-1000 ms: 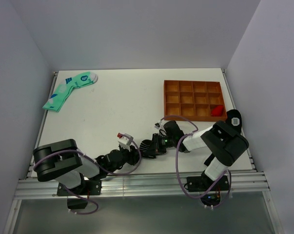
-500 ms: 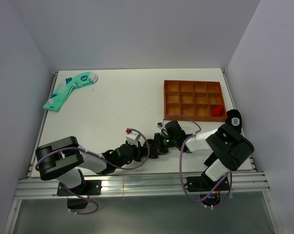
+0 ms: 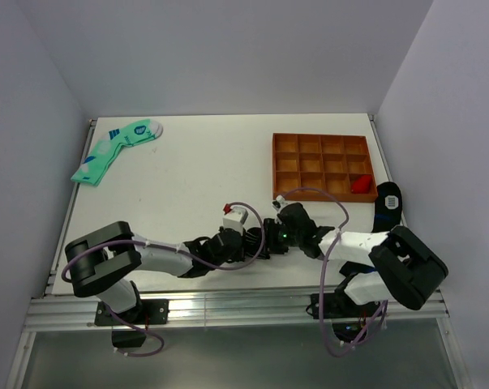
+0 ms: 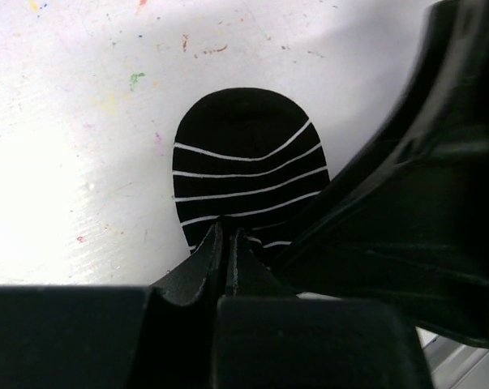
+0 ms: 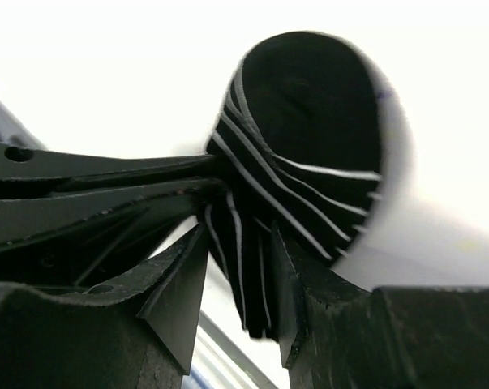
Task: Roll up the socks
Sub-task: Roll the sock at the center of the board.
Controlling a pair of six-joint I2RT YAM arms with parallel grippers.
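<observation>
As we meet at six o'clock on the surface (image 3: 187,186), our left tool (image 4: 228,237) clenches the black striped socks (image 4: 244,146); our right tool (image 5: 240,243) straddles them, released.

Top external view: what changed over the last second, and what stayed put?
The left gripper slid rightward along the near edge and its fingers shut on the black striped sock. The right gripper opened its fingers around that sock, and its elbow swung out right. The mint-green socks, orange tray and second black sock stayed put.
</observation>
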